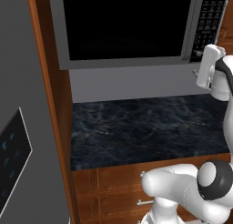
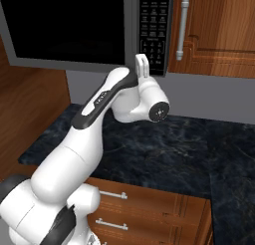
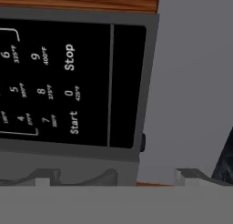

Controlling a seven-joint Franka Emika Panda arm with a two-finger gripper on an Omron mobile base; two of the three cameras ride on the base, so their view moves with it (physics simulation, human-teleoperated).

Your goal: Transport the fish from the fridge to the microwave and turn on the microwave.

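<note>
Gripper at keypad, microwave door shut.

Grey-framed microwave [image 2: 74,30] mounted above dark marble tabletop [image 1: 145,127]; black keypad [image 3: 54,82] "Start" key at 10 o'clock from fingers [image 3: 109,176]. Finger spacing: cannot tell. Fish unseen, presumably inside.

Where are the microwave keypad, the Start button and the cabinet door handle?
microwave keypad [image 2: 153,27]: right base view, middle of the black button panel.
Start button [image 3: 73,122]: hand view, on its white label.
cabinet door handle [image 2: 183,27]: right base view, mid-length of the grey bar.
</note>
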